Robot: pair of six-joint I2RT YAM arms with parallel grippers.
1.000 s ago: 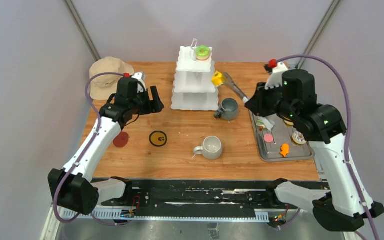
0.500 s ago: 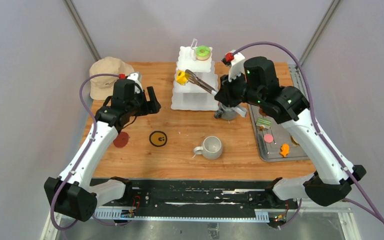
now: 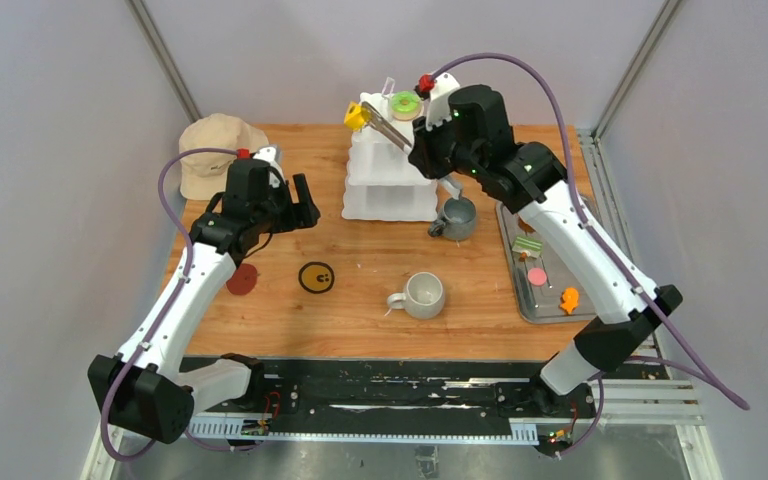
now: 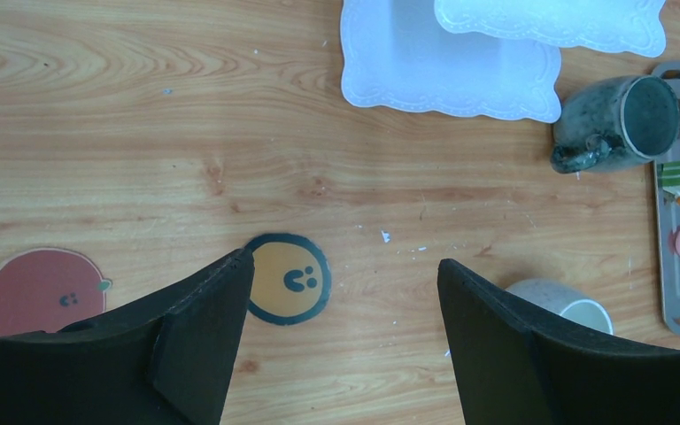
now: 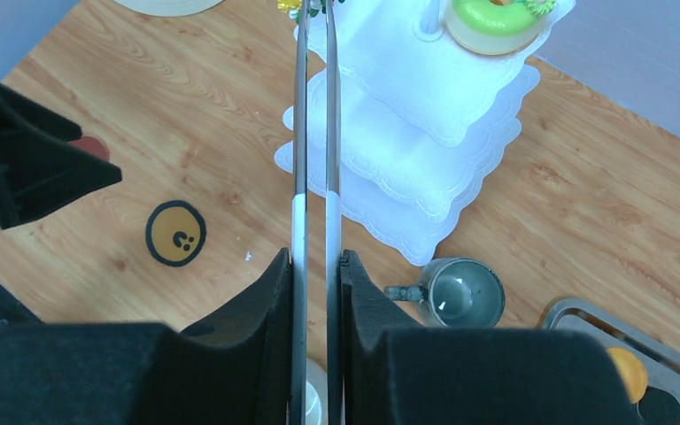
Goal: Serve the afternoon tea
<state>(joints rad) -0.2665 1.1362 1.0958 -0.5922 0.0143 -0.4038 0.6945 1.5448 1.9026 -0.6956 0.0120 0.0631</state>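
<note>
Yellow pastry (image 3: 357,117) at tongs (image 5: 301,133) tip, beyond right end effector (image 5: 317,266).

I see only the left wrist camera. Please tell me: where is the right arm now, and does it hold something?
Observer: The right gripper is shut on metal tongs, up beside the top of the white stand.
Operator: Is something in the tongs?
Observer: Yes, a yellow piece is at their tip, near the left edge of the top tier. I cannot tell if it touches the tier.
Operator: Is the top tier free?
Observer: No, a green donut sits on it.
</note>
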